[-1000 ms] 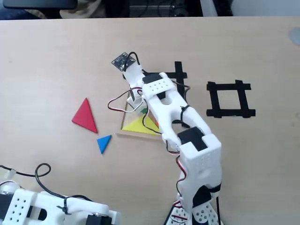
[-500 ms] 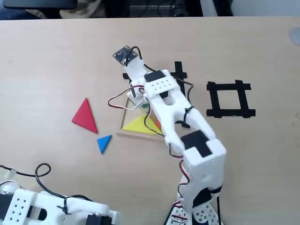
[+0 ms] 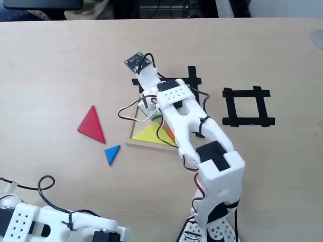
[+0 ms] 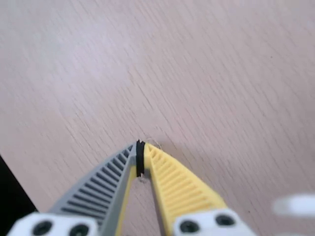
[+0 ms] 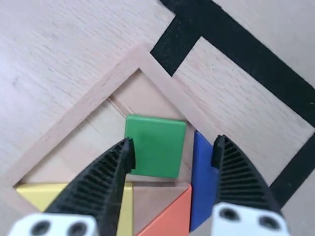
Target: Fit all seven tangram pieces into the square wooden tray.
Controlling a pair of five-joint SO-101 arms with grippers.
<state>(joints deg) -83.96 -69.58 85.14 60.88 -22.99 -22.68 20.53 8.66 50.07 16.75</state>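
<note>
Green square (image 5: 155, 146), right pincer (image 5: 173, 142) open above

- High view: bright, even, diffuse light over table (image 3: 262, 55).
- Faint soft-edged shadow beside right arm (image 3: 202, 136).
- L wrist view: pale sheen across table wood.
- R wrist view: green piece (image 5: 155, 145) evenly lit.

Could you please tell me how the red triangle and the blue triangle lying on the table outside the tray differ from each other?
The red triangle is clearly larger than the blue triangle. The red triangle's sharpest tip points toward the far edge of the table, while the blue triangle's points toward the near edge. Both lie flat outside the wooden tray.
</note>
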